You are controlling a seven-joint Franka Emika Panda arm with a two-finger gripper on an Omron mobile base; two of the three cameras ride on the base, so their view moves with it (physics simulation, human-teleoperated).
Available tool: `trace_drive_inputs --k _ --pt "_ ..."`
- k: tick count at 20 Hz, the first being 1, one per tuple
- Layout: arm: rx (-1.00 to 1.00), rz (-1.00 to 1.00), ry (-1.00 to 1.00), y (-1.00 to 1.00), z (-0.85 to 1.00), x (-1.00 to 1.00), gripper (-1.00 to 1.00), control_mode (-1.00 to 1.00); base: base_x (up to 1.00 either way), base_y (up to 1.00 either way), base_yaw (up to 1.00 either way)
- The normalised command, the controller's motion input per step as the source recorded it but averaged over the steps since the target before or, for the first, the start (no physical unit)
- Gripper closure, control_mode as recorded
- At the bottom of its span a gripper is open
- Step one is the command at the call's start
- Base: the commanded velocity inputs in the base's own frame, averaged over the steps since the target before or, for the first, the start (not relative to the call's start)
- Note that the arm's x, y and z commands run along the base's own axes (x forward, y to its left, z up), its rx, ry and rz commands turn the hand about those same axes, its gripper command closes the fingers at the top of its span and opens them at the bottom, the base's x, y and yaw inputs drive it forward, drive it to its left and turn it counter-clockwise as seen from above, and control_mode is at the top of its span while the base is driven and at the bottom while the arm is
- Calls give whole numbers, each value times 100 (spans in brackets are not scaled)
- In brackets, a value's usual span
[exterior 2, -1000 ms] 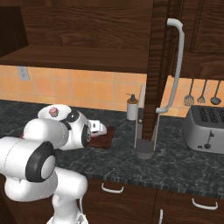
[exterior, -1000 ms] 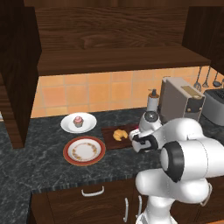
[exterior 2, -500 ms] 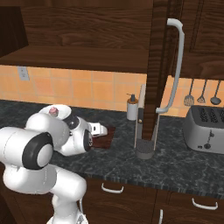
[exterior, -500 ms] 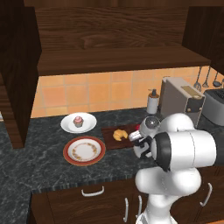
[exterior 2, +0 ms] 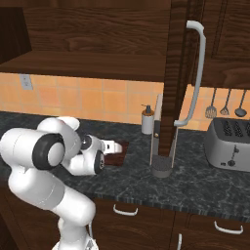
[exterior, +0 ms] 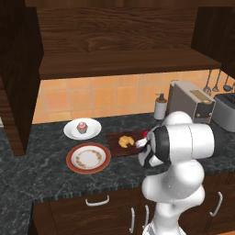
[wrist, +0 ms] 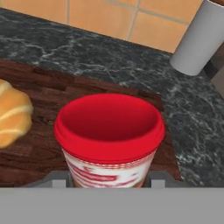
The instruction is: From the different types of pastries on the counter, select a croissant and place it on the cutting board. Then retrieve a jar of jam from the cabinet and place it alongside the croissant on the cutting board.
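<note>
The second step is in hand: the gripper (wrist: 109,181) is clenched on the jar of jam (wrist: 109,140) (centre of the hand view), over the cutting board (wrist: 52,94), right of the croissant (wrist: 13,116). Judged next: lower it, release.

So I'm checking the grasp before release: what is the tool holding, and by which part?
The small red-lidded, red-and-white jam jar, gripped by the sides of its lower body, over the dark reddish-brown wooden cutting board.
</note>
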Motion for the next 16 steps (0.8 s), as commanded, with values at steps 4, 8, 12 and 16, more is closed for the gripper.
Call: trace_drive_inputs --k 4,8,12,16 --pt "0 0 -15 0 -98 -49 100 -100 0 0 0" --pt "0 0 -15 0 -85 -48 -100 -100 0 0 0" --pt "0 0 -10 0 -83 -33 -100 -100 0 0 0" --pt "0 0 -4 0 -77 -4 -100 -100 0 0 0"
